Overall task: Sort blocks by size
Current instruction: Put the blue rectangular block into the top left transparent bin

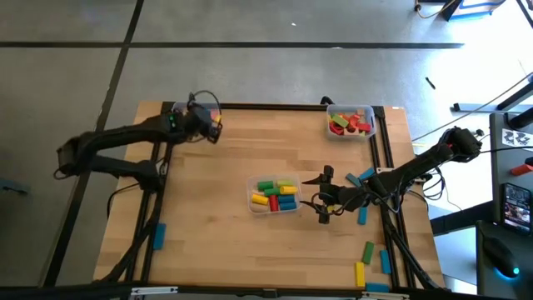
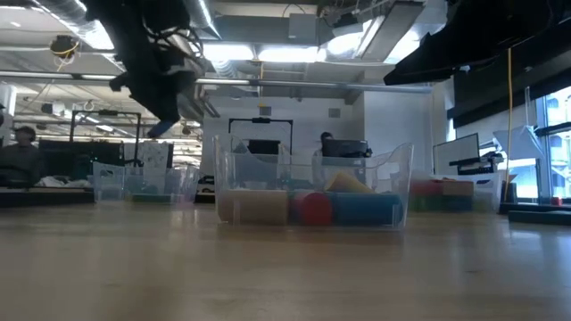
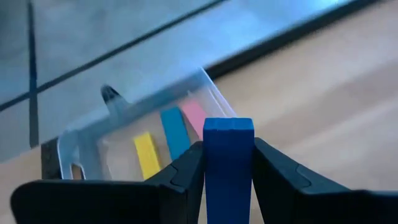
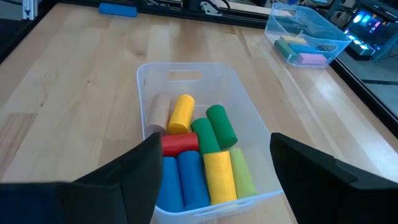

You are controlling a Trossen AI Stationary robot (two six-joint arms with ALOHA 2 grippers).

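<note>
My left tool (image 3: 228, 180) pinching blue bar (image 3: 228, 158), over far-left bin (image 3: 118, 134) holding long bars. Right tool (image 4: 211, 165) spread, empty, above middle bin (image 1: 274, 194) of short stubs. Far-right bin (image 1: 351, 121) partly filled. Several loose blocks (image 1: 366, 250) left near right worktop (image 1: 208, 233) edge; roughly midway.

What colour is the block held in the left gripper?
Blue block, clamped in the left gripper; the left wrist view shows it best.

High view looks straight down on the counter (image 1: 208, 208); low view sits level at its surface. Each wrist view looks closely into a bin; high and right wrist share the middle bin (image 1: 274, 195).
</note>
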